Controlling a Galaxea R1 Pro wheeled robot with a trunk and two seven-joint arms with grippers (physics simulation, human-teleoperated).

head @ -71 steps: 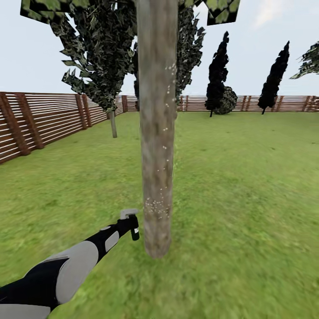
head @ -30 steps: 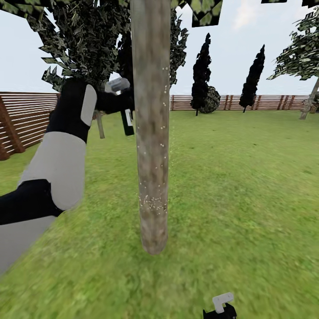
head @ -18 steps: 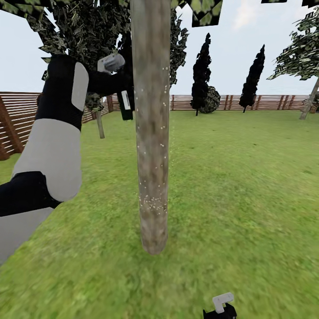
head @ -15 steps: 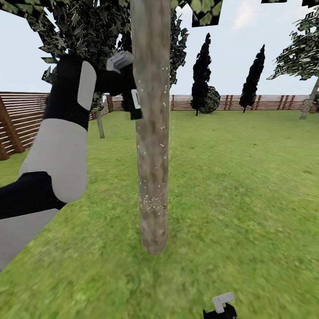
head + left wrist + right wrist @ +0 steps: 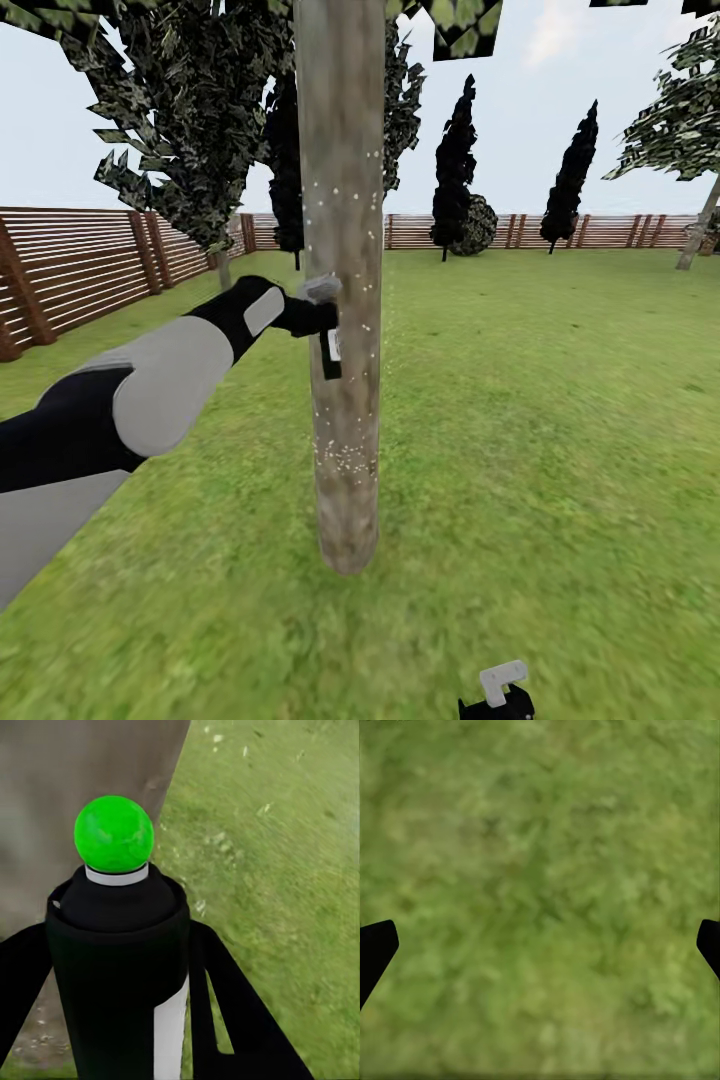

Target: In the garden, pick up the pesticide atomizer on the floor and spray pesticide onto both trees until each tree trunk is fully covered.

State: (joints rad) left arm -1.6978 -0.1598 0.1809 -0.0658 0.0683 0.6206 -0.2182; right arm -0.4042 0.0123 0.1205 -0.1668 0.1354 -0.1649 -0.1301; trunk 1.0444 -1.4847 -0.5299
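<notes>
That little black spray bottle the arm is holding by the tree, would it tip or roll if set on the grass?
The pesticide atomizer looks tall, narrow and round, so it would probably tip on uneven lawn, then roll. It seems rigid, and likely light, since the left gripper holds it aloft.

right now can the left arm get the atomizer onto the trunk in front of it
Probably yes: the left gripper holds the atomizer right against the tree trunk, with nothing between them; the nozzle side can't be judged.
</notes>
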